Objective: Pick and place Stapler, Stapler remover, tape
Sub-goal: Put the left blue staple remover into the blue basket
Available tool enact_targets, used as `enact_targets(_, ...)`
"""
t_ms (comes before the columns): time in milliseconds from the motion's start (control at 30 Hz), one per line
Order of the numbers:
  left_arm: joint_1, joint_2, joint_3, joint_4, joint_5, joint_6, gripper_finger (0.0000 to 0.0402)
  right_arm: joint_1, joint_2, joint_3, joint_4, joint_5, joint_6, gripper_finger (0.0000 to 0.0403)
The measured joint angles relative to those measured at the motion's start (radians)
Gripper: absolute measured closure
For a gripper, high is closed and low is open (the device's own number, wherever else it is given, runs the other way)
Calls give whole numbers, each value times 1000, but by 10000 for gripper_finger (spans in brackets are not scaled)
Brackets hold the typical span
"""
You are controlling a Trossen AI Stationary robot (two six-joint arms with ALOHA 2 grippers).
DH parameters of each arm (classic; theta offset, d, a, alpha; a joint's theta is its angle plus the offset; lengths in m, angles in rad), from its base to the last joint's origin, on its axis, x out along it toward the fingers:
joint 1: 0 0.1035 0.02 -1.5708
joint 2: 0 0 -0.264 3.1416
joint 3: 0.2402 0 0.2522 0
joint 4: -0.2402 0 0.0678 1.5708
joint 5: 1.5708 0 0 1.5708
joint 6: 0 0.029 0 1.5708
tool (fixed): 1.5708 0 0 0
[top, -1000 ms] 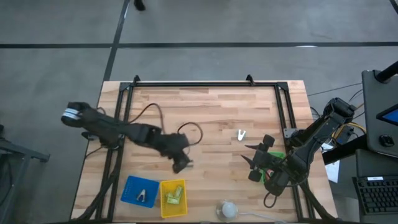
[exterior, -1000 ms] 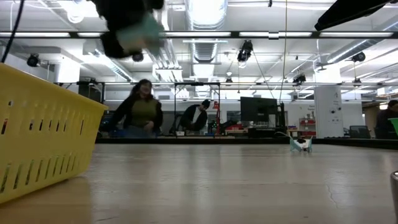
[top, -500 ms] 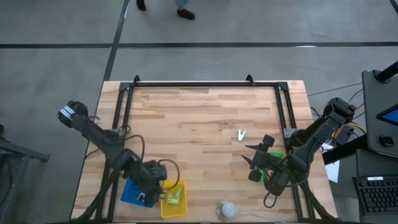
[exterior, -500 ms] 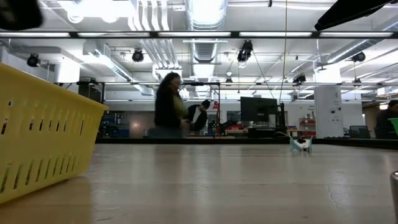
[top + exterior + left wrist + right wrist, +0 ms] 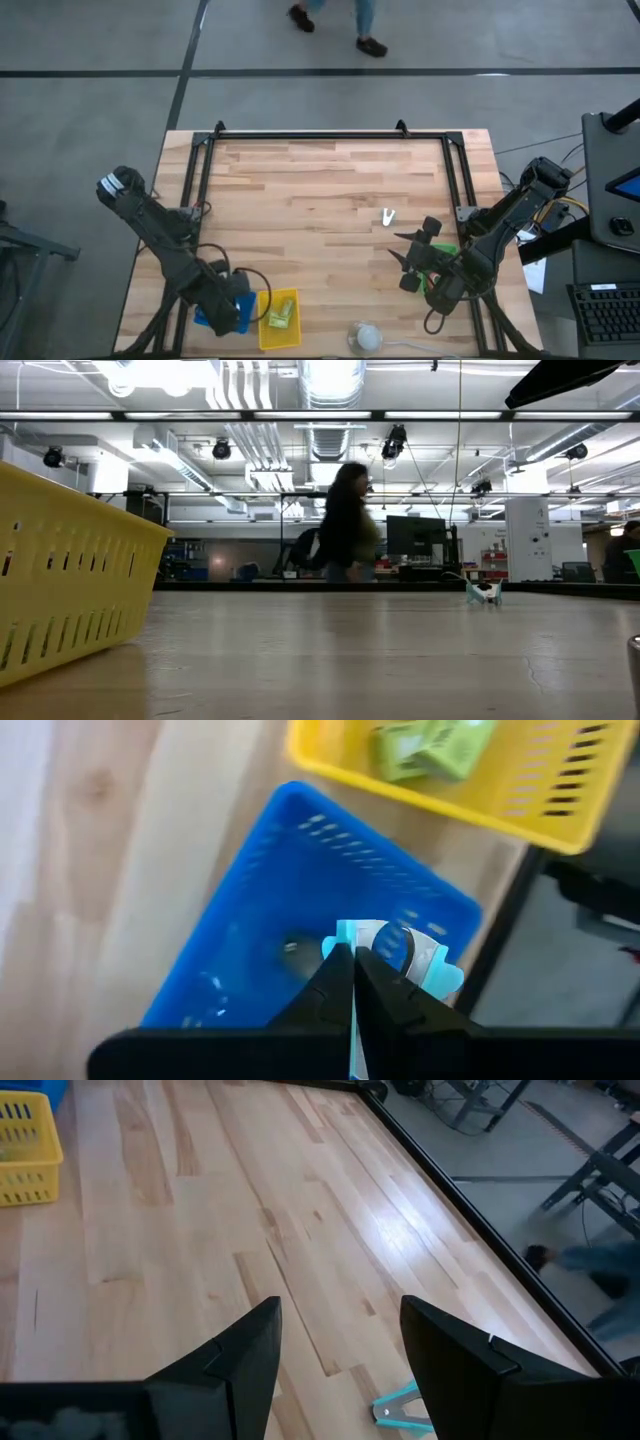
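My left gripper [image 5: 228, 308] hangs over the blue basket [image 5: 246, 302] at the table's near left and is shut on a light-blue and white staple remover [image 5: 388, 946]. Beside it, the yellow basket [image 5: 266, 334] holds two small green boxes [image 5: 281, 313], also seen in the left wrist view [image 5: 432, 744]. A second staple remover [image 5: 388, 217] lies on the bare wood right of centre, just ahead of my open right gripper [image 5: 340, 1342], which waits at the right edge [image 5: 412, 262]. No red or blue tape rolls are in view. My left gripper pinches the staple remover between its two fingertips [image 5: 340, 982], coming from above and pointing down. The remover's light-blue end [image 5: 345, 935] sticks out past the fingertips. It is lifted clear above the blue basket's floor [image 5: 260, 970].
A pale round object [image 5: 367, 337] sits at the near edge, right of the yellow basket. A black frame [image 5: 320, 136] runs along the table's far and side edges. The wood in the middle is bare. A person walks past beyond the far edge [image 5: 348, 520].
My left arm has swung from the table's middle toward the near left corner, carrying the staple remover, and now hangs over the blue basket. The right arm has kept still. A person has walked across the room behind the table.
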Motion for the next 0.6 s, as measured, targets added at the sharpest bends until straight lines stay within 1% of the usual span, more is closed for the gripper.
enact_targets(133, 0, 0, -10, -38, -6, -7, 395, 0, 0, 0, 0, 0, 0, 202)
enact_targets(467, 2, 0, -111, 5, -10, -31, 394, 0, 0, 0, 2, 1, -7, 202)
enact_targets(600, 2, 0, -118, 14, -6, -36, 394, 1, 0, 0, 3, 1, -7, 202)
